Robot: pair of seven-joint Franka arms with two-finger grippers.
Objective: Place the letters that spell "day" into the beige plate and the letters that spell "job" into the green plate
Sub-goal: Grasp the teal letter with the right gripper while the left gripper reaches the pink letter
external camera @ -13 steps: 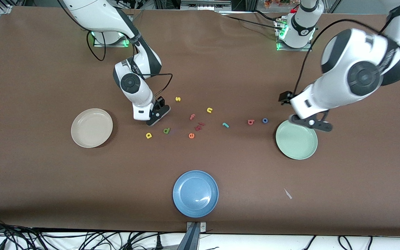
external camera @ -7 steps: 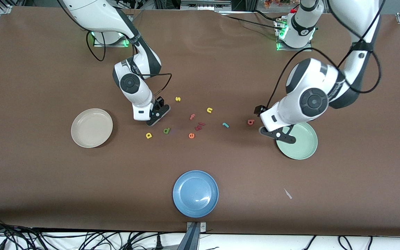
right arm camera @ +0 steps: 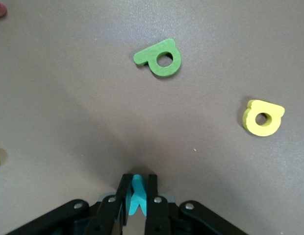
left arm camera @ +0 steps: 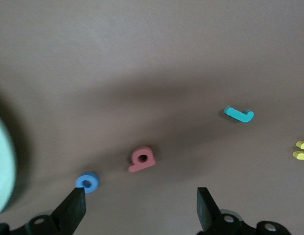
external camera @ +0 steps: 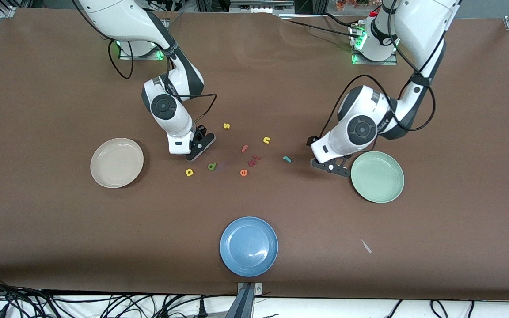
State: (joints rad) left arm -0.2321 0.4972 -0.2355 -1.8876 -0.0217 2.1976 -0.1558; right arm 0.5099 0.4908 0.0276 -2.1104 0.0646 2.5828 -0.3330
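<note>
Teal foam is showing between the clamped fingers of the right gripper (right arm camera: 137, 205): it is pinching the teal y (right arm camera: 137, 196) just above the brown table (external camera: 60, 229). In the right wrist view the dark green letter (right arm camera: 160, 58) and the yellow round letter (right arm camera: 262, 117) are lying flat on the table, apart from each other and untouched. From the front, this gripper (external camera: 199, 148) is sitting low over the table beside those two letters (external camera: 212, 166) (external camera: 189, 172), toward the right arm's end of the letter scatter.

The left gripper (left arm camera: 139, 210) is hanging with its jaws spread wide and nothing between them, above the salmon-red b (left arm camera: 141, 159) and the blue o (left arm camera: 87, 181); the o is lying close by one fingertip (left arm camera: 73, 208). The teal j (left arm camera: 239, 114) is lying apart from the b, toward the right arm's end of the table. In the front view this gripper (external camera: 332, 167) is just beside the rim of the green plate (external camera: 377, 176) and hiding the b and o; the j (external camera: 286, 158) is in plain sight.

Containers: the beige plate (external camera: 116, 162), green plate and blue plate (external camera: 248, 246) are each holding nothing. Beige is lying toward the right arm's end, green toward the left arm's end, blue nearest the front camera.

Other letters are resting mid-table: yellow s (external camera: 226, 126), yellow n (external camera: 267, 140), pink f (external camera: 245, 148), orange e (external camera: 243, 172).
</note>
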